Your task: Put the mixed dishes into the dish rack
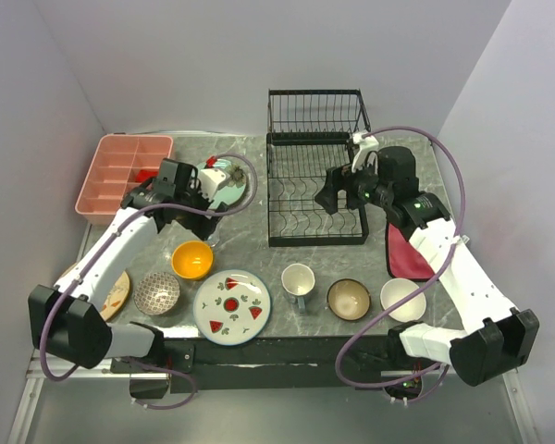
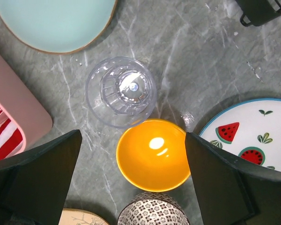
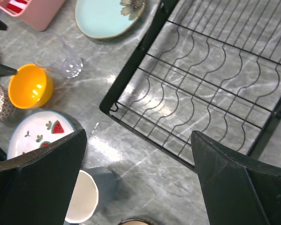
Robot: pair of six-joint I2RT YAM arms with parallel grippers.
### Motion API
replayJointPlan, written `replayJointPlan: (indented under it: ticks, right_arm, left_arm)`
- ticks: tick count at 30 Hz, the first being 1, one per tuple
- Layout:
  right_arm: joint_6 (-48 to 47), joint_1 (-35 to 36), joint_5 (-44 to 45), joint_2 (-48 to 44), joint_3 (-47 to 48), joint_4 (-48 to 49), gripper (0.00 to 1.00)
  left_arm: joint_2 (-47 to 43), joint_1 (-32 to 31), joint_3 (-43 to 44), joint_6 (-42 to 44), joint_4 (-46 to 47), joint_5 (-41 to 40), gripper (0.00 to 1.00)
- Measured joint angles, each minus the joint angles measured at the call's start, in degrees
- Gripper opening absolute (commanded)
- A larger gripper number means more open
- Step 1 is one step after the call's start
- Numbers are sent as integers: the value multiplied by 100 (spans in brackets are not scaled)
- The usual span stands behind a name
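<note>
**Marble tabletop: clear glass next**

Left gripper, wide and empty, hovers over the clear glass, one o'clock of the orange bowl; descend squarely, pinch gently (slippery). Right gripper, equally agape and empty, overhangs the dish rack.

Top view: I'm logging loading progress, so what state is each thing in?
Rack, empty.
Left gripper, open, empty.
Right gripper, open, empty.
Glass, standing, empty.
Orange bowl, upright, empty.
Mug, upright, outside the rack.
Mint plate, lying flat.
Watermelon plate, lying flat.
</note>
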Motion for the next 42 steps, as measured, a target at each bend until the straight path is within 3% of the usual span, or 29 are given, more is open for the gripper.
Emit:
replayJointPlan:
  ticks: [8,14,29,34,42]
  right_arm:
    - [-81,-4,13,-9,11,111,100]
    - [-160,-11,57,-46,20,68,100]
    - [-348,-96,96,-304,-28,74,100]
    - [-415,-142,98,-304,-31,74,100]
    - [-415,-175,96,-321,-184,96,100]
  left_arm:
    - [597,-118,216,149,-92,-90,79]
    - [1543,-133,699,164,-216,-308,77]
    - [2031,-133,986,131,-472,-240,54]
    - [2212,-133,1178,101,-568,-109,52]
    - [2339,-243,1366,-66,-651,2,56]
